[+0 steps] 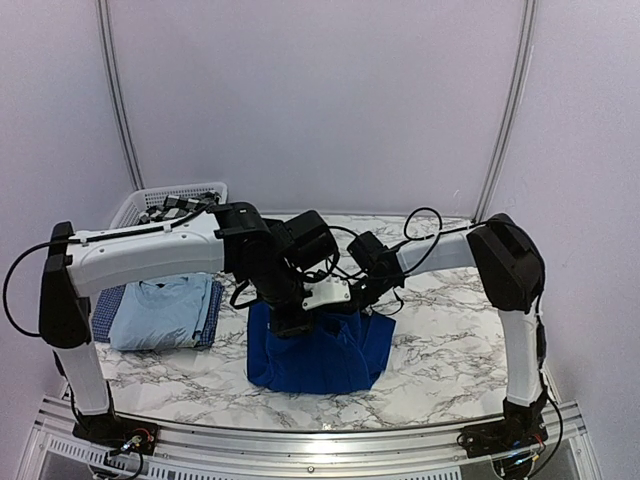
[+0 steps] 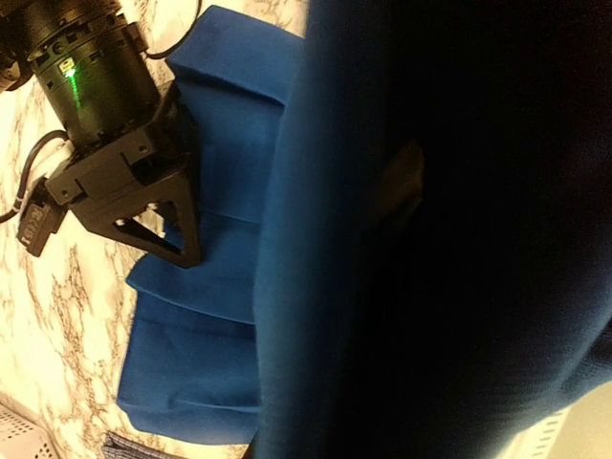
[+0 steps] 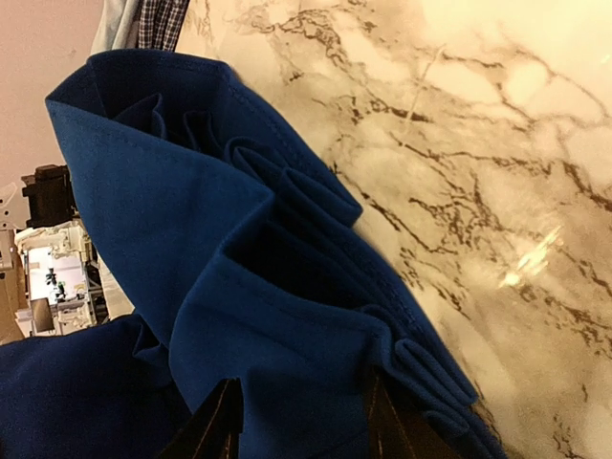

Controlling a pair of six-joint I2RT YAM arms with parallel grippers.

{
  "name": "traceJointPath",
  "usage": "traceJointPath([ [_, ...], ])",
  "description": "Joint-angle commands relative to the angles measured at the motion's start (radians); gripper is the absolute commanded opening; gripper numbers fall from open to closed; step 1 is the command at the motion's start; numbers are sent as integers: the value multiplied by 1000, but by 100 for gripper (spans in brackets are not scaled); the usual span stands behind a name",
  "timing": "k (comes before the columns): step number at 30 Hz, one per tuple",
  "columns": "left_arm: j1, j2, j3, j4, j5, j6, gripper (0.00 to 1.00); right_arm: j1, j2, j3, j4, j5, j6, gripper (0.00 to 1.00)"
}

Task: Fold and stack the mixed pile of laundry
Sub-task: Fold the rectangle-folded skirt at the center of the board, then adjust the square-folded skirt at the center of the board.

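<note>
Royal-blue shirt (image 1: 315, 355) is found crumpled on the marble tabletop (image 1: 440, 330), midway along the near edge, with its far side lifted under both arms. Right gripper (image 3: 301, 382): jaws are seen partly apart, the shirt lies on the marble between them, so it is judged not gripped. Left gripper (image 1: 290, 318): blue cloth is draped over its own camera and no fingers are seen, so its opening cannot be told. A pale blue T-shirt (image 1: 165, 310) is laid folded on a small-checked navy cloth (image 1: 108, 305) by the left edge. A white lattice basket (image 1: 170, 195) is set at the far left corner. Handling, as judged: the cloth is light, limp and not fragile. It is expected to sag and bunch wherever unsupported, and inner layers may be shed from a thick pinch. Hold is best taken at one hem, at two corners well apart, so that the panel can be hung flat before folding.
</note>
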Motion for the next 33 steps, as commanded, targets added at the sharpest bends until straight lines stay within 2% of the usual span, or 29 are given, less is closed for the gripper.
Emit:
traceJointPath([
  [1, 50, 61, 71, 16, -55, 69, 17, 27, 28, -6, 0, -48, 8, 43],
  [4, 97, 117, 147, 31, -55, 85, 22, 23, 9, 0, -4, -49, 8, 43],
  [6, 134, 148, 192, 40, -54, 88, 32, 4, -22, 8, -10, -33, 12, 44],
  [9, 182, 174, 232, 58, -60, 76, 60, -47, -91, 12, -16, -9, 38, 49],
  [11, 211, 171, 232, 81, -97, 54, 93, -92, -136, 12, -32, 12, 48, 51],
  [12, 227, 167, 231, 97, -121, 33, 98, -116, -153, 13, -44, 18, 46, 52],
  [16, 276, 95, 194, 154, -175, -78, 99, -221, -223, -20, -85, 74, 32, 55],
  [20, 291, -57, 42, 294, -225, -230, 99, -276, -319, -76, -46, 43, 26, 58],
  [22, 299, -139, -56, 357, -253, -363, 99, -276, -366, -128, 6, 8, 34, 59],
  [23, 307, -172, -99, 374, -208, -424, 99, -275, -384, -154, 43, -11, 51, 60],
  [27, 309, -259, -276, 431, 112, -468, 99, -274, -367, -185, 113, -36, 83, 56],
  [29, 299, -267, -341, 460, 149, -506, 99, -260, -327, -161, 104, -39, 89, 55],
  [33, 287, -258, -419, 537, 124, -573, 99, -192, -291, -115, 37, -2, 51, 58],
])
